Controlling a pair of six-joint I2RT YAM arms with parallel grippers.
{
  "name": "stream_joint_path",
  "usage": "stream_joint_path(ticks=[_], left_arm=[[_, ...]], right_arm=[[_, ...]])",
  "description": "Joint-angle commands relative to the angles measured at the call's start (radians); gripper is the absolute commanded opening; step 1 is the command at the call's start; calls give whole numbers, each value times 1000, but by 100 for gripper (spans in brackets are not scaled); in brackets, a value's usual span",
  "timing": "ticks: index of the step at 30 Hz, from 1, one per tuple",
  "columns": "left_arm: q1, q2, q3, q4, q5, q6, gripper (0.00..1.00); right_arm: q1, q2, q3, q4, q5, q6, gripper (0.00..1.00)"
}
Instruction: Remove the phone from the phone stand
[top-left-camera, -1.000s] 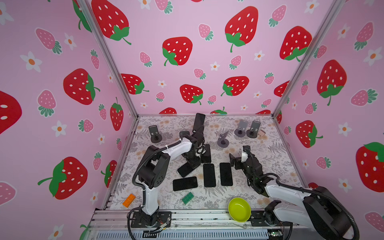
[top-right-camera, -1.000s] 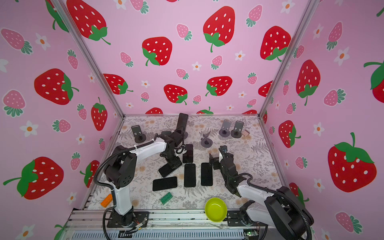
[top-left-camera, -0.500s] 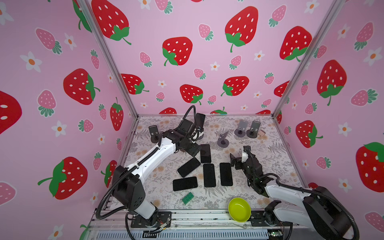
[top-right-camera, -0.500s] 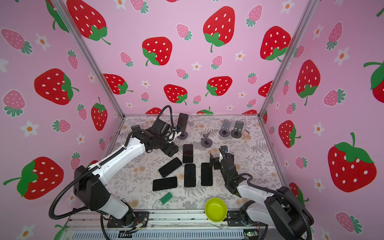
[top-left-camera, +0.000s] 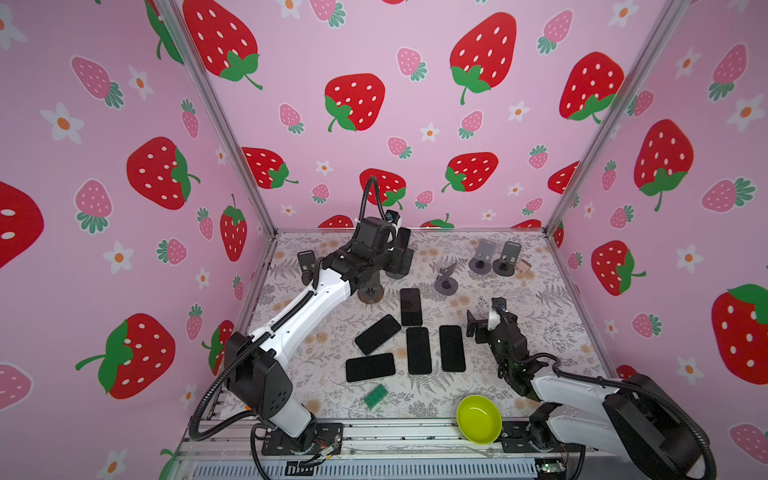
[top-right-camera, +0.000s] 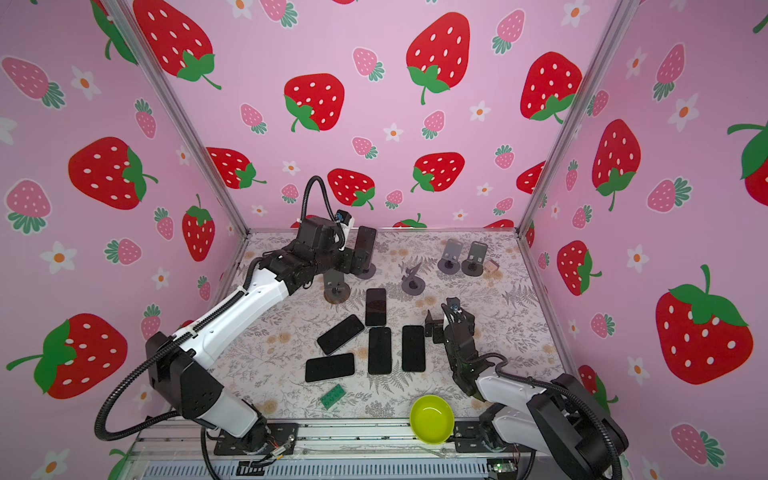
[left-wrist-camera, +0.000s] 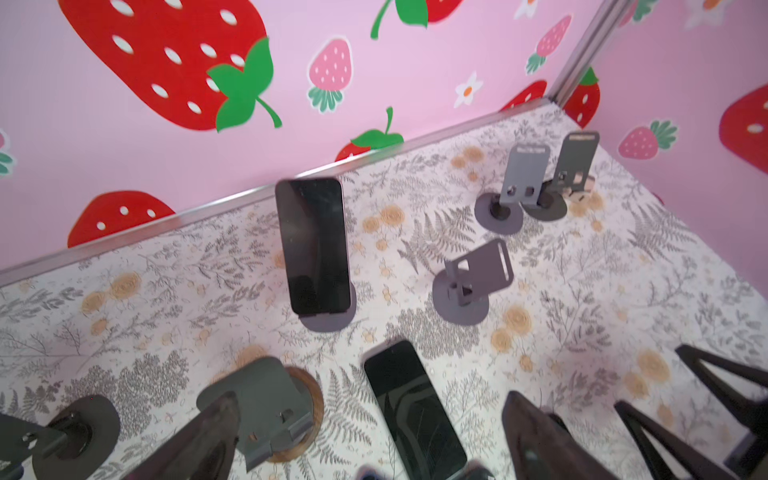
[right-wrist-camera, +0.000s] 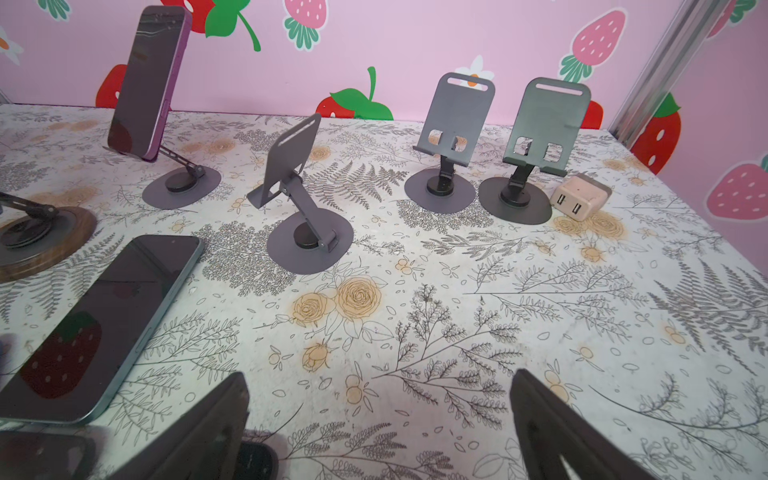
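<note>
A dark phone (left-wrist-camera: 313, 245) stands upright on a grey phone stand (left-wrist-camera: 330, 321) near the back wall; it also shows in both top views (top-right-camera: 366, 243) (top-left-camera: 404, 237) and in the right wrist view (right-wrist-camera: 151, 79). My left gripper (left-wrist-camera: 370, 401) (top-right-camera: 358, 262) hovers just in front of it, open and empty, its dark fingertips (left-wrist-camera: 224, 409) short of the phone. My right gripper (right-wrist-camera: 380, 376) (top-left-camera: 478, 326) rests low at the right of the table, open with only bare tabletop between its fingers.
Several black phones (top-left-camera: 417, 349) lie flat mid-table. Empty stands: a wood-based one (top-left-camera: 370, 294), a grey one (top-left-camera: 446, 283), two at the back right (top-left-camera: 482, 258), one at the back left (top-left-camera: 305, 262). A charger (right-wrist-camera: 579, 201), green brick (top-left-camera: 376, 397) and yellow-green bowl (top-left-camera: 478, 419) also sit here.
My left gripper has risen from the flat phones mid-table and swung back toward the standing phone, its jaws spreading wide. The right arm has shifted slightly to the right.
</note>
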Motion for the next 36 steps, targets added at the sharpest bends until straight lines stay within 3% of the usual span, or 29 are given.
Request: stream_joint_path(ticks=[1,13,23,30,36], left_arm=[[3,59,109,-27,-79,-30,99],[38,388,409,-69,-79,-57,99],[74,544,559,-48,-104,4,99],[106,623,584,19,52,-14,99],[118,666,592,77,87,-17,99]], right_arm=[[-2,11,-7,45,48,-23,100],[-5,14,-46,92,80,-4,100],[-5,34,-44,109,58,-15,99],[-5,44,-41,113,37,-23,100],[-5,45,-43,118,31,-25,100]])
